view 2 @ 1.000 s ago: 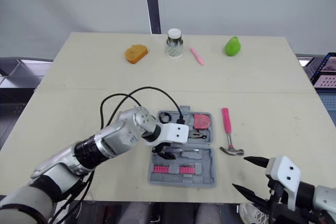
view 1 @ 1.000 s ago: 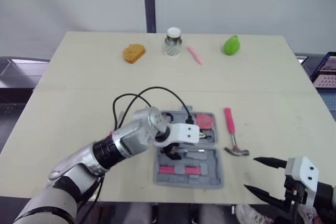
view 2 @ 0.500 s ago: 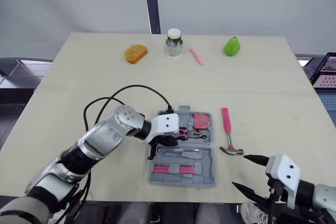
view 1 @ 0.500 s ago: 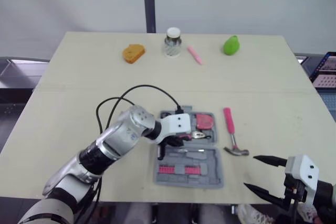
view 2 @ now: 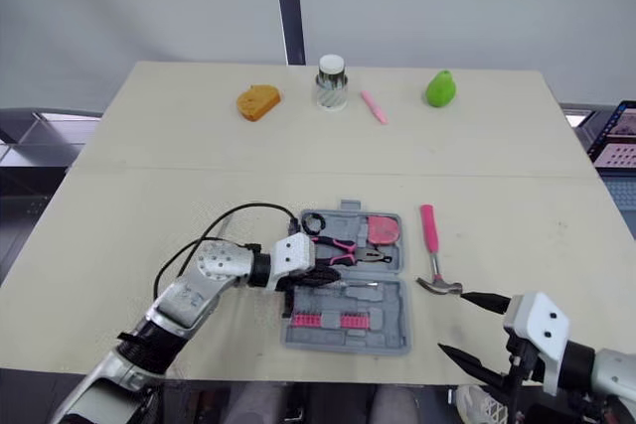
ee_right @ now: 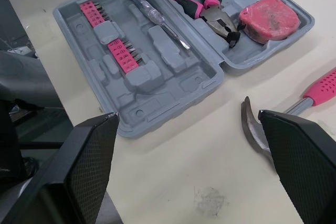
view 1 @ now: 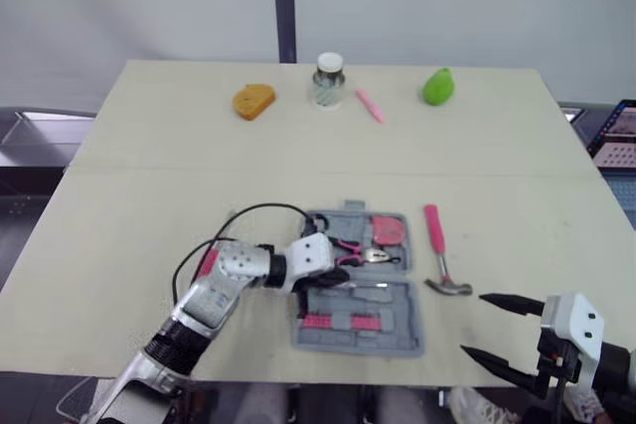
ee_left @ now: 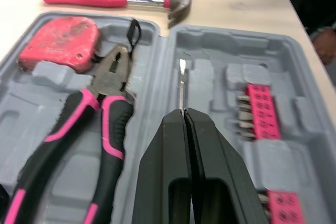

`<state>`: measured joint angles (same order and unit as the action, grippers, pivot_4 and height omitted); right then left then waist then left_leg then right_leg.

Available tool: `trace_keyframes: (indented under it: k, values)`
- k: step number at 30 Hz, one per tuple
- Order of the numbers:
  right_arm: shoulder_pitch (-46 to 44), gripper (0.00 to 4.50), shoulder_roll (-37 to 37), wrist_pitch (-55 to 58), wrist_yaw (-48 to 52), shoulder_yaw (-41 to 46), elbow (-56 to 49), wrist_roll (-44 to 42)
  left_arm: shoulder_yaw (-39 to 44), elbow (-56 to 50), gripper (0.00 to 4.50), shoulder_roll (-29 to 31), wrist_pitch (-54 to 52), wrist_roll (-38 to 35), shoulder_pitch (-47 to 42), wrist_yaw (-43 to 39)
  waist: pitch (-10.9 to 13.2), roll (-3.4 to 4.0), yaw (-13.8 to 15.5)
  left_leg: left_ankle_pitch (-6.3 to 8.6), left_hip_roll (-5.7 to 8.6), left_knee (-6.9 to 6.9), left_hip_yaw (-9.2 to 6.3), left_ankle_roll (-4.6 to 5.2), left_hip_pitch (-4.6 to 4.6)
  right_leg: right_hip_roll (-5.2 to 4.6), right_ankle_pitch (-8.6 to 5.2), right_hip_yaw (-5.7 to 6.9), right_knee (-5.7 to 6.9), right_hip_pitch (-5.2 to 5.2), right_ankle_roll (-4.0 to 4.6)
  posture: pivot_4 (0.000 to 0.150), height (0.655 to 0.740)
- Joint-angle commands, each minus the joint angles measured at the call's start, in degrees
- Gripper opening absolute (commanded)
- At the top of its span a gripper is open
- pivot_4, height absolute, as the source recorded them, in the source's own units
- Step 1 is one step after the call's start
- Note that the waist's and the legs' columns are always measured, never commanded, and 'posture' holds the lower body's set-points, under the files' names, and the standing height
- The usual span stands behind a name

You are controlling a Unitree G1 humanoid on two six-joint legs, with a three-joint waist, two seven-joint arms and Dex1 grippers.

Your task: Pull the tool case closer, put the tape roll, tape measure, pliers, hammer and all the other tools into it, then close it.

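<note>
Probably head-heavy and rigid, the pink-handled steel hammer [view 1: 438, 253] lies on the worktop [view 1: 149, 196] at 3 o'clock of the open grey plastic tool case [view 1: 399, 297]; I would grip its dimpled handle near the head. On the left gripper [ee_left: 185, 113] the fingers are closed and empty; on the right gripper [view 1: 473, 325] they spread open.

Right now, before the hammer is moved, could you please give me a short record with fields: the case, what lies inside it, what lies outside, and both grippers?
Case: grey plastic tool case, open, flat on the beige table
Inside: pink-and-black pliers, red tape measure, slim screwdriver, pink bit strips
Outside: pink-handled hammer, on the table to the right of the case
Left gripper: shut, empty, over the case near the screwdriver
Right gripper: open, empty
</note>
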<state>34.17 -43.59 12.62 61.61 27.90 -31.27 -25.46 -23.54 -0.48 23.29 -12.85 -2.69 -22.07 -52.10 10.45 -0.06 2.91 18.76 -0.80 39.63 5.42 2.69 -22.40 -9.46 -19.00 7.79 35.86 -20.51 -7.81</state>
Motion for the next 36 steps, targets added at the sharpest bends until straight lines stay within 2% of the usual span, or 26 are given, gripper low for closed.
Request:
trace_keyframes:
  k: [1,36]
  values:
    - [0.0,4.5,0.4,-0.4,-0.6,2.2,-0.4,-1.2,0.2,1.1,0.1,-0.8,3.2,0.7,0.3,0.7,0.0,0.0,0.0,0.0,0.0,0.0,0.0,0.0,0.0,0.0,0.0,0.0,0.01,0.0,0.0,0.15,0.695]
    - [0.7,4.5,1.4,-0.5,-0.4,3.9,-0.5,-1.5,-1.2,6.1,0.1,-1.9,4.0,2.6,1.9,-0.4,-0.1,0.05,0.1,0.02,0.0,0.0,-0.01,0.01,0.01,-0.01,0.0,0.0,0.0,0.01,0.0,0.15,0.695]
